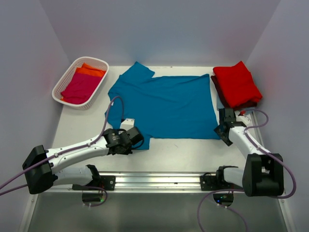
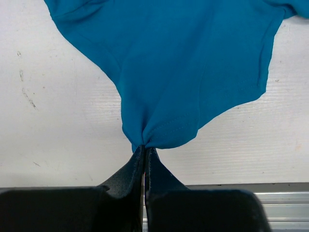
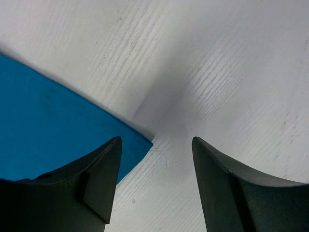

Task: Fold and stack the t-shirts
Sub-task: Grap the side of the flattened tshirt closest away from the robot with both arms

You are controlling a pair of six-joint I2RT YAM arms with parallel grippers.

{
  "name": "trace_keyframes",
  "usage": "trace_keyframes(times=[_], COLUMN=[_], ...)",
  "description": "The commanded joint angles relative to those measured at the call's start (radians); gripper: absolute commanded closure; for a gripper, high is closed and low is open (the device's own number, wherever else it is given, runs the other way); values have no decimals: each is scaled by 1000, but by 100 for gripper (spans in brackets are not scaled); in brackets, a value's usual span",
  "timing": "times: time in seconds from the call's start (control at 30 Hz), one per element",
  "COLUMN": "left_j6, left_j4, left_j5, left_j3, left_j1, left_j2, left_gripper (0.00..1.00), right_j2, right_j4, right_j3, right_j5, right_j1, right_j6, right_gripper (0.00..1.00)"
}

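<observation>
A teal blue t-shirt (image 1: 164,104) lies spread flat mid-table. My left gripper (image 1: 138,140) is at its near left corner. In the left wrist view that gripper (image 2: 145,148) is shut on a bunched tip of the teal cloth (image 2: 183,63). My right gripper (image 1: 223,129) hovers at the shirt's near right corner. Its jaws (image 3: 157,145) stand open in the right wrist view, with the teal corner (image 3: 58,140) reaching just in between them from the left and nothing gripped. A folded red t-shirt (image 1: 236,83) lies on a maroon one (image 1: 223,99) at the back right.
A white lattice basket (image 1: 66,79) stands at the back left, holding a magenta shirt (image 1: 79,88) and an orange one (image 1: 89,71). White walls close in the table on three sides. A metal rail (image 1: 154,181) runs along the near edge.
</observation>
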Motion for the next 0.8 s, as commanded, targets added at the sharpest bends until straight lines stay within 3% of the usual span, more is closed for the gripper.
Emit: trace_keyframes(times=[0.0, 0.53, 0.57, 0.6, 0.67, 0.7, 0.77], left_j6=[11, 6, 6, 6, 5, 5, 3], left_j4=[28, 20, 20, 19, 17, 16, 16], left_j5=[-8, -14, -14, -14, -15, -17, -17], left_j3=[-12, -9, -9, -8, -6, -6, -6], left_j1=[9, 13, 15, 15, 15, 15, 15], left_j2=[-13, -16, -16, -15, -16, -16, -15], left_gripper=[100, 100, 100, 100, 100, 100, 100], right_j2=[15, 133, 138, 136, 130, 123, 110], right_j4=[58, 164, 173, 176, 176, 176, 163], right_j3=[3, -42, -43, -46, -51, -53, -51], right_j5=[-22, -97, -97, -97, -97, -99, -100], right_j1=[-7, -46, -46, -47, -47, -46, -47], right_j6=[30, 38, 38, 36, 36, 33, 29], right_gripper=[37, 48, 53, 73, 95, 100, 100])
